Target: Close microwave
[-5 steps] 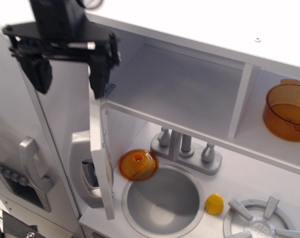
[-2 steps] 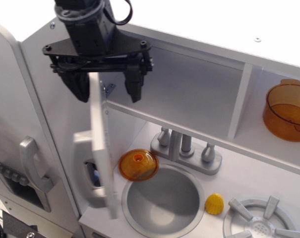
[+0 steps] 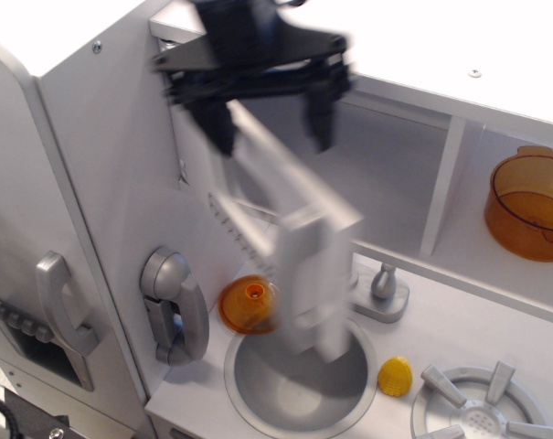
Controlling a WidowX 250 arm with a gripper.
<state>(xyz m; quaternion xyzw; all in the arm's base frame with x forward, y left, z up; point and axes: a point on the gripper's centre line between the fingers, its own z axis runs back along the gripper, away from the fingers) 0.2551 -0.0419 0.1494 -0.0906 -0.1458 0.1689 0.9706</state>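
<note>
The microwave (image 3: 395, 174) is the light-grey box compartment under the top shelf. Its flat door (image 3: 294, 247) is motion-blurred and stands at a slant, partway across the left half of the opening, hinged at the left. Its window, buttons and bar handle cannot be made out in the blur. My black gripper (image 3: 271, 135) is at the door's top edge, open, with one finger (image 3: 223, 135) on each side of the door. The fingers do not grip it.
A silver toy telephone handset (image 3: 171, 306) hangs on the left wall. An orange lid (image 3: 249, 304) lies beside the round sink (image 3: 285, 398), with a faucet (image 3: 386, 288) behind. A yellow piece (image 3: 395, 376), a burner (image 3: 482, 407) and an orange pot (image 3: 530, 201) are to the right. A larger grey door with a curved handle (image 3: 61, 315) is at far left.
My gripper has moved right along the top of the compartment. The door has swung from edge-on toward the opening, uncovering the telephone handset.
</note>
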